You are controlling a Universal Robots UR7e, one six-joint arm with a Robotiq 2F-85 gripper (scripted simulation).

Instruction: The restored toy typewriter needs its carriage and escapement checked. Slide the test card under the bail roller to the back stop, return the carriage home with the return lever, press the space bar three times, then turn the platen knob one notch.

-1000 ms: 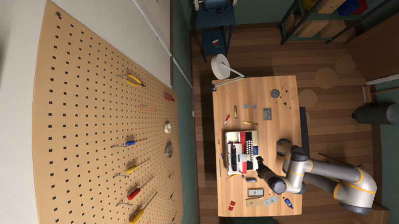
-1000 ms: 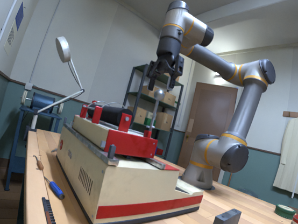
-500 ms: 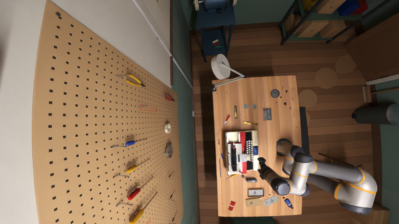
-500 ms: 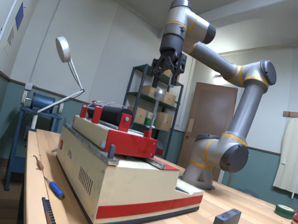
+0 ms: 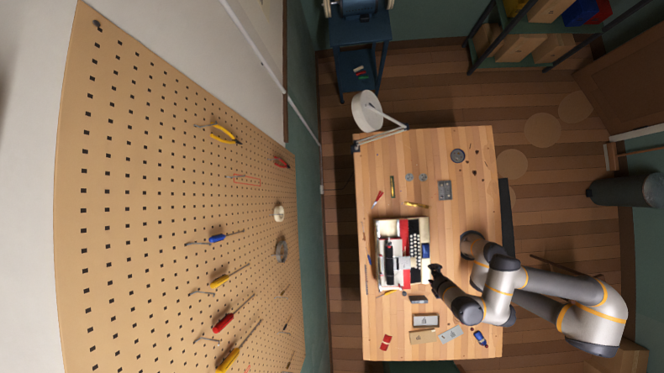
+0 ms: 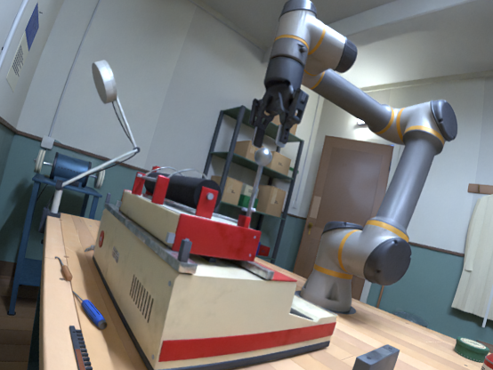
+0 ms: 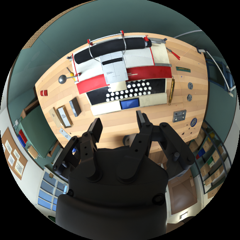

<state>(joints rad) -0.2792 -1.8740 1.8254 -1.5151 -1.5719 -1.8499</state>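
Note:
My gripper (image 7: 119, 122) hangs high above the bench in front of the toy typewriter (image 5: 402, 251), open and holding nothing. The typewriter is cream and red with a black platen (image 7: 112, 50) on a red carriage (image 6: 213, 238). The white test card (image 7: 113, 69) lies on the carriage with its far end under the bail roller. The return lever, a thin rod ending in a silver ball (image 6: 263, 155), rises from the carriage's end; from the second side camera my fingers (image 6: 271, 135) appear just above the ball. White round keys (image 7: 128, 89) and the blue space bar (image 7: 129, 104) face me.
The wooden workbench (image 5: 427, 241) carries small boxes (image 7: 63, 115), a red block (image 7: 43, 92), a metal hinge plate (image 7: 179, 115) and a blue screwdriver (image 6: 89, 311) around the typewriter. A desk lamp (image 6: 104, 82) stands at the far end. My arm's base (image 6: 333, 275) is beside the typewriter.

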